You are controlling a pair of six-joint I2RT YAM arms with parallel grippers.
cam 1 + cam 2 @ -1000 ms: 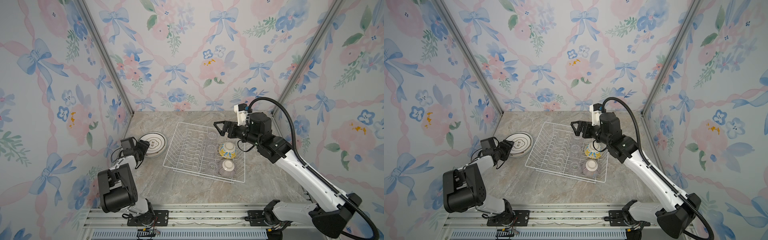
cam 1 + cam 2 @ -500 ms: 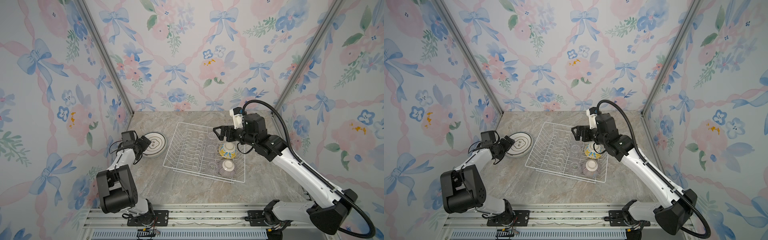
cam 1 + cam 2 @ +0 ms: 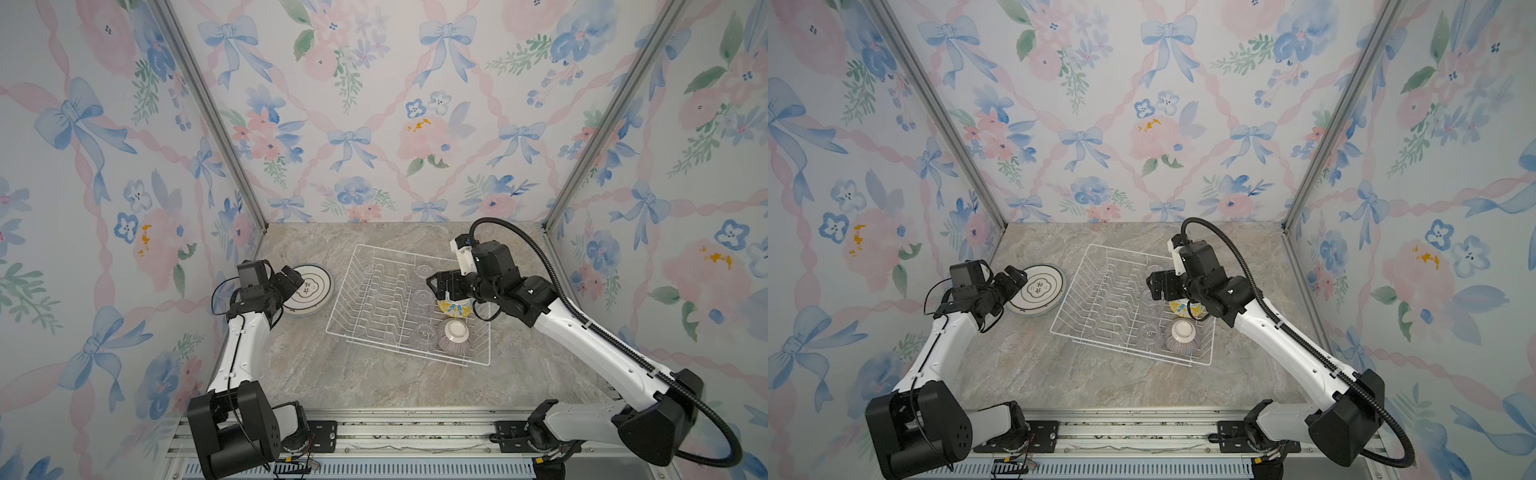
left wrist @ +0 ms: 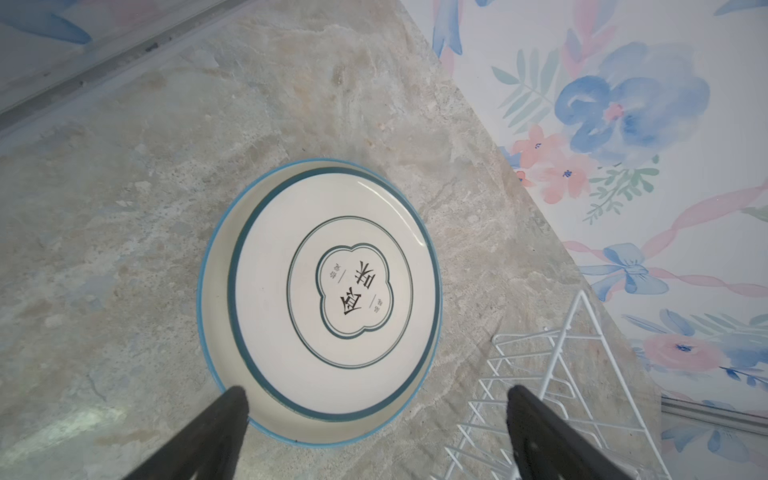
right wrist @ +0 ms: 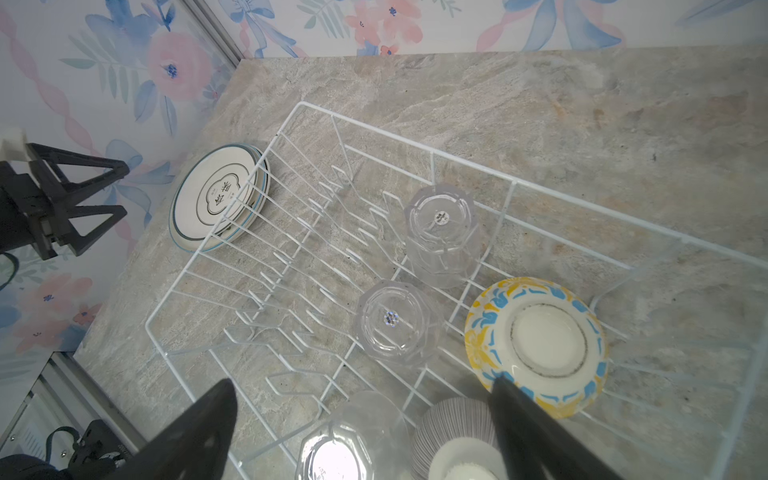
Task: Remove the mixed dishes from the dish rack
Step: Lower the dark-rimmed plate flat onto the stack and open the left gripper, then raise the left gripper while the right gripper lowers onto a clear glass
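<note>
White plates (image 3: 309,289) stacked beside rack (image 3: 365,345); left tool (image 3: 291,280) now spread, released; right tool (image 3: 438,286) stays spread.

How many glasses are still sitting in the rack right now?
3, all upside down in one row inside the dish rack: far glass, middle glass beside the yellow-blue bowl, near glass beside the striped bowl. None looks hidden.

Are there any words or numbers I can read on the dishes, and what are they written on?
"食" and "味": two big dark characters in the clover-shaped frame at the centre of the round white plate with dark rim bands, the top one of the stack on the grey marble table.
Small characters beside them on that plate: too small to read.
Small round sticker on the upturned base of a clear glass in the white wire dish rack: too small to read.
Nothing else readable.
</note>
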